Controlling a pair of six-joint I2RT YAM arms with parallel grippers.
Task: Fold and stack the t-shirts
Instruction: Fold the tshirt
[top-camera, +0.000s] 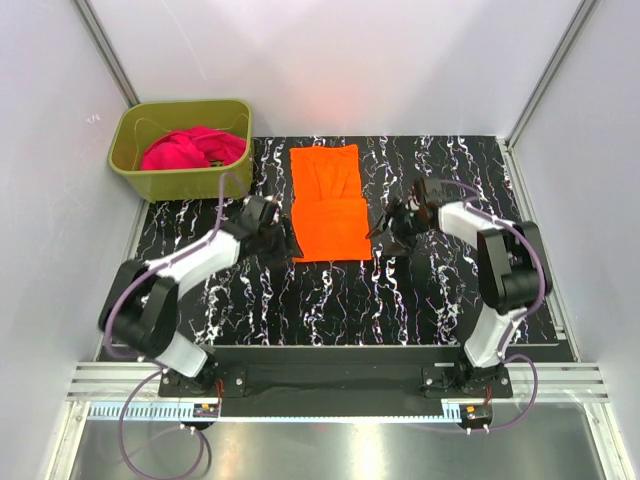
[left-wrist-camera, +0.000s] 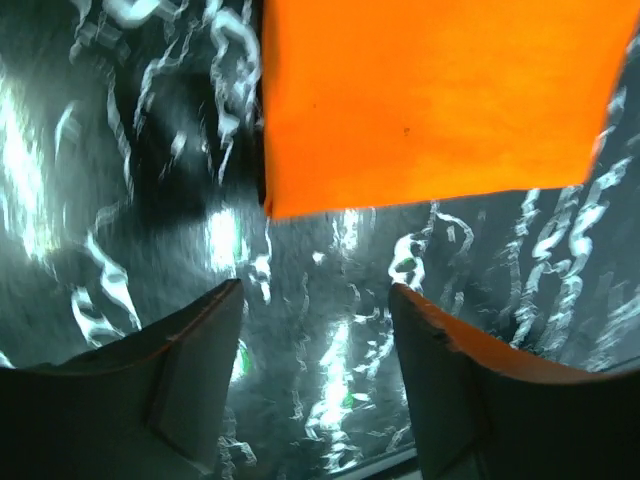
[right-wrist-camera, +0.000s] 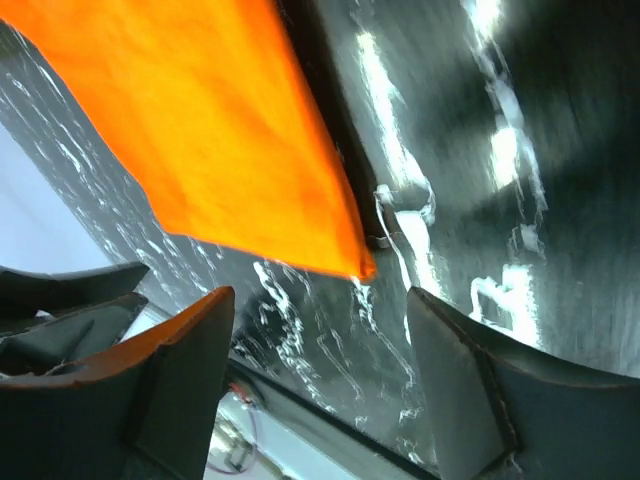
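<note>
The orange t-shirt lies folded in a long strip on the black marbled mat, its near half doubled over. It fills the top of the left wrist view and the upper left of the right wrist view. My left gripper is open and empty just left of the shirt's near left corner. My right gripper is open and empty just right of its near right corner. The magenta-pink t-shirt lies crumpled in the olive-green tub.
The tub stands at the back left, on the mat. White walls close in on both sides and behind. A metal rail runs along the near edge by the arm bases.
</note>
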